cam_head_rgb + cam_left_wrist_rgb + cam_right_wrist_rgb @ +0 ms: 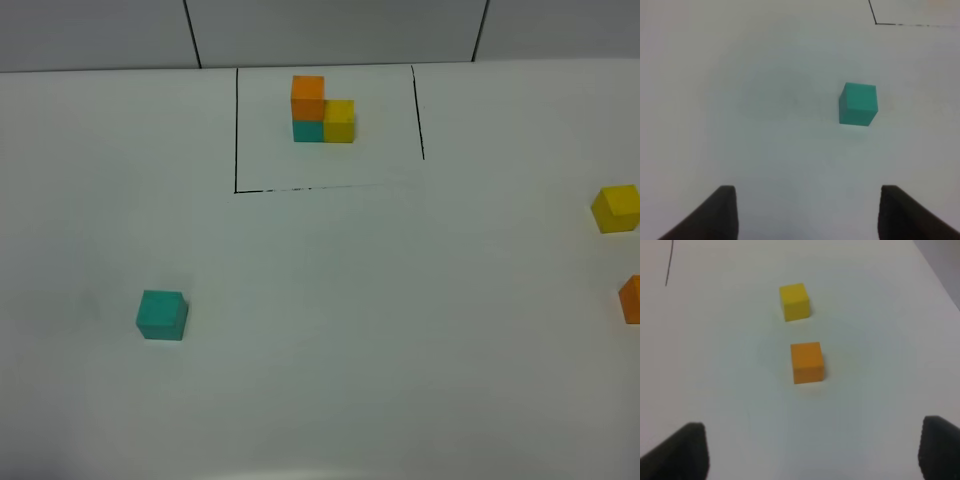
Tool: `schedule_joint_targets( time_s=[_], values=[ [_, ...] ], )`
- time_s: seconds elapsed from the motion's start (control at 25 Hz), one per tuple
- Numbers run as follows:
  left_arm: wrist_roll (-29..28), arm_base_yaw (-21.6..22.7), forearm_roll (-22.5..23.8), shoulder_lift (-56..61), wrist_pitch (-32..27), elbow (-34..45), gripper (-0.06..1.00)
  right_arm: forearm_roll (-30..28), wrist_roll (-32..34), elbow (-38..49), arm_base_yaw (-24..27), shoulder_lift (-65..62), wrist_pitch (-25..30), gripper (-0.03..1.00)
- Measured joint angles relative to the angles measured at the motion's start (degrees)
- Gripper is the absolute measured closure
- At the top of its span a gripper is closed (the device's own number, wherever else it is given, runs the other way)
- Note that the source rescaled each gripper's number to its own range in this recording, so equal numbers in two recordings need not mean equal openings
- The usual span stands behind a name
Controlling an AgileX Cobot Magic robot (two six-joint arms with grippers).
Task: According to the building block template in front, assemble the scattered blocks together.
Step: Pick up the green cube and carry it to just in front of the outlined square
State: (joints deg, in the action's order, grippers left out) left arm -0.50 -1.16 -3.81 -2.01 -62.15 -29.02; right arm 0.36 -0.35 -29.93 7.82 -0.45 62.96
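Overhead, a white table holds the template: orange on teal with yellow beside it, inside thin black lines at the far side. Well left of the template and nearer the robot sits the loose teal cube, alone. Well right of the template, at the view's edge, sit the yellow cube and orange cube, near each other but apart. Jaws of the left gripper stand spread and empty; teal lies ahead, off their centre line toward the template's side, so this arm looks nearer it. Jaws of the right gripper stand wide and empty, orange roughly straight ahead, yellow beyond. Cubes have no long axis.
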Motion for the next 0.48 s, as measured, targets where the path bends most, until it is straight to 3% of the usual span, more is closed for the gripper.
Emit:
schedule_joint_targets(
  time_s=[0.48],
  values=[
    [0.0,0.0,0.0,-6.8,1.5,-0.6,0.59,0.0,0.0,0.0,0.0,0.0,0.0,0.21]
  ],
)
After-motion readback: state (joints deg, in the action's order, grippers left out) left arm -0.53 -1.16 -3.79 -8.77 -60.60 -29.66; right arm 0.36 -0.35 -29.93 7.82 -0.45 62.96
